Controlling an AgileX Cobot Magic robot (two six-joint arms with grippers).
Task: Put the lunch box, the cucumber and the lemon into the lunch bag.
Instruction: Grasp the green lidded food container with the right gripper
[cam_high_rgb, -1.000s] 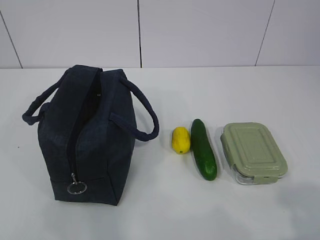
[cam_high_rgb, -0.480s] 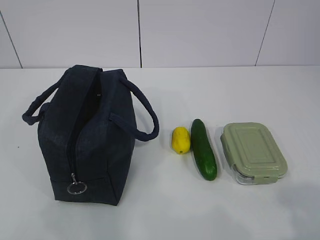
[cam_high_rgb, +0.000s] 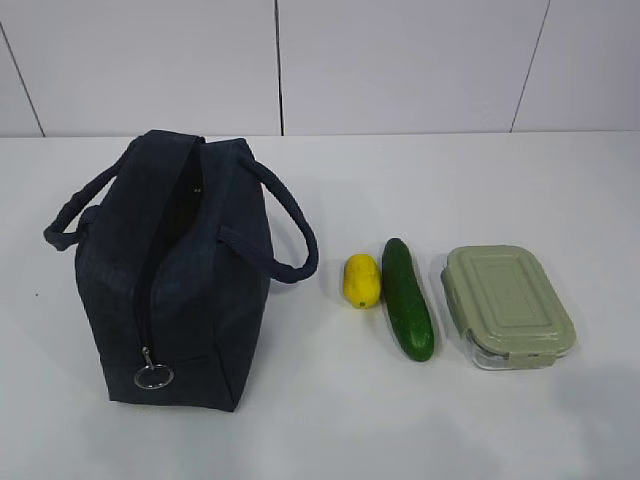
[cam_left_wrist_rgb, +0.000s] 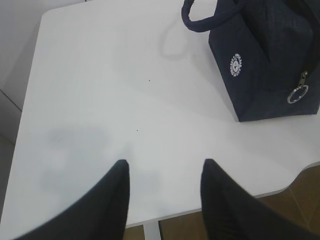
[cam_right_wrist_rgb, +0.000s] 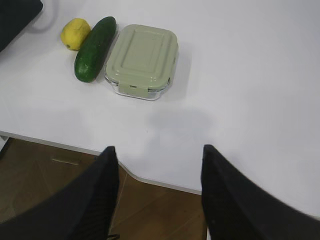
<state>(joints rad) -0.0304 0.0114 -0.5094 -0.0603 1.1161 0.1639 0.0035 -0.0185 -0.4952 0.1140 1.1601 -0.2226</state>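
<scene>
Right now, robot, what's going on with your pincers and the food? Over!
Left pincer and right pincer open, empty. Yellow oval lemon, dark green cucumber, sage-lidded clear lunch box on table. Navy fabric lunch bag unzipped. Nothing blocking.

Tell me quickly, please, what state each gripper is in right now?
Left gripper: open, holding nothing.
Right gripper: open, holding nothing.

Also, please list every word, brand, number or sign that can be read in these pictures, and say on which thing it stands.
Small round white logo on the side of the boxy dark navy fabric lunch bag: ring lettering, too small and blurred to read.
Pale sage-green lid of the clear rectangular lunch box: no text visible.
Nothing else carries any writing.
</scene>
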